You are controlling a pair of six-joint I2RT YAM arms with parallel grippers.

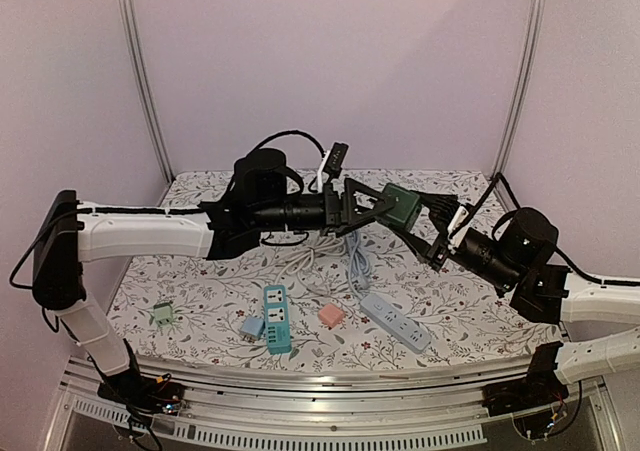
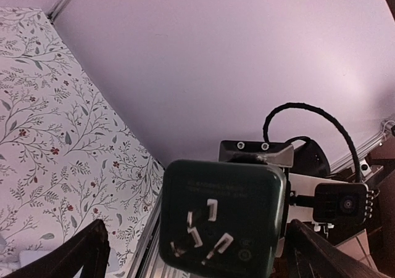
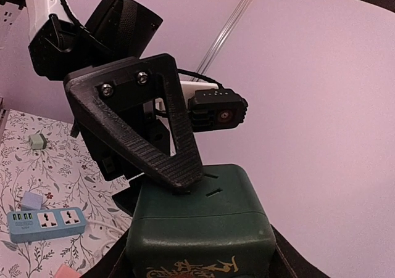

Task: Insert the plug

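Nearest, on the table well below both pincers, lay a teal strip (image 1: 277, 319) and a pale blue strip (image 1: 395, 320) with a pink block (image 1: 331, 315) between them. A small blue block (image 1: 251, 326) sat just beside the teal one. A small green block (image 1: 162, 315) sat well apart, out on the left arm's side. Loose cables (image 1: 352, 259) lay further back, roughly under the pincers.

Above those, in mid-air, the right pincer (image 1: 418, 214) was clenched on a green cube (image 1: 402, 205), which sat between its fingers at the bottom of the right wrist view. The left pincer (image 1: 378, 216) faced it, released, jaws wide. The cube stood between its fingers (image 2: 86, 250) with a gap on each side. One left finger (image 3: 154, 130) reached over the cube's top, touching or just above it; which could not be told. The cube's face toward the left pincer carried white marks (image 2: 207, 228), either pins or slots. Its top face showed two slits. No separate plug could be picked out. The plain back wall (image 1: 330, 61) lay beyond.

Judged step: the cube was aloft in the right pincer alone, nothing inserted yet. If those marks were pins, the cube was the plug-in part. The next move would call for the left pincer to back clear of the cube. The right pincer would then bring the cube down to one strip, pins squared to a socket before pressing.
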